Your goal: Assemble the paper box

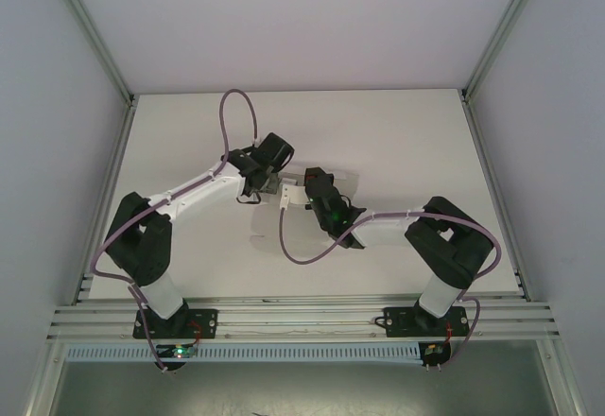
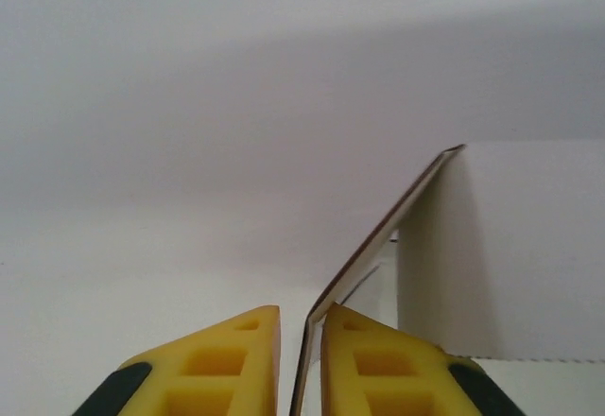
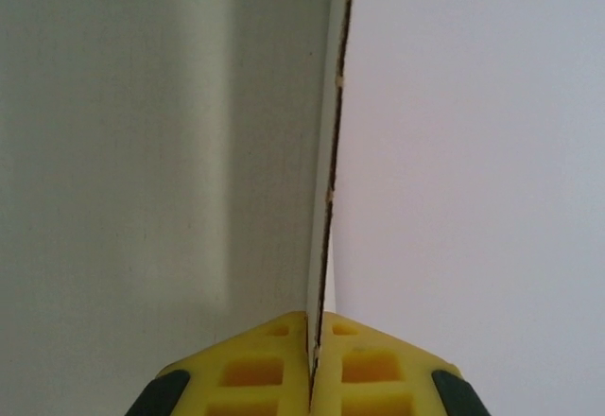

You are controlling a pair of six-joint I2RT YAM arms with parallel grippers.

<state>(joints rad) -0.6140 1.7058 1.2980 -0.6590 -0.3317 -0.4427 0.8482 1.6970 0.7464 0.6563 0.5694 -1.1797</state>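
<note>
Along the near edge runs an aluminium rail (image 1: 302, 317) carrying both arm bases. Beyond it lies the plain white table (image 1: 397, 132), bare apart from the arms and their looping purple cables (image 1: 236, 104). Pale walls (image 1: 57, 104) and metal frame posts close it in on the sides and at the back. Both arms bend inward to meet at the table's middle, where the paper box (image 1: 291, 194) sits between the left gripper (image 1: 269, 185) and the right gripper (image 1: 308, 189). From above, the black wrists cover most of the card. The left wrist camera shows a thin flap (image 2: 378, 236) rising slantwise between the yellow fingers (image 2: 236, 350). It lies against one pad with a sliver of gap at the other, so the fingers are slightly parted around it, and a white panel stands upright to the right. The right wrist camera shows the card edge-on (image 3: 326, 199), its brown core visible, with the fingers (image 3: 255, 359) clenched tight on it.
</note>
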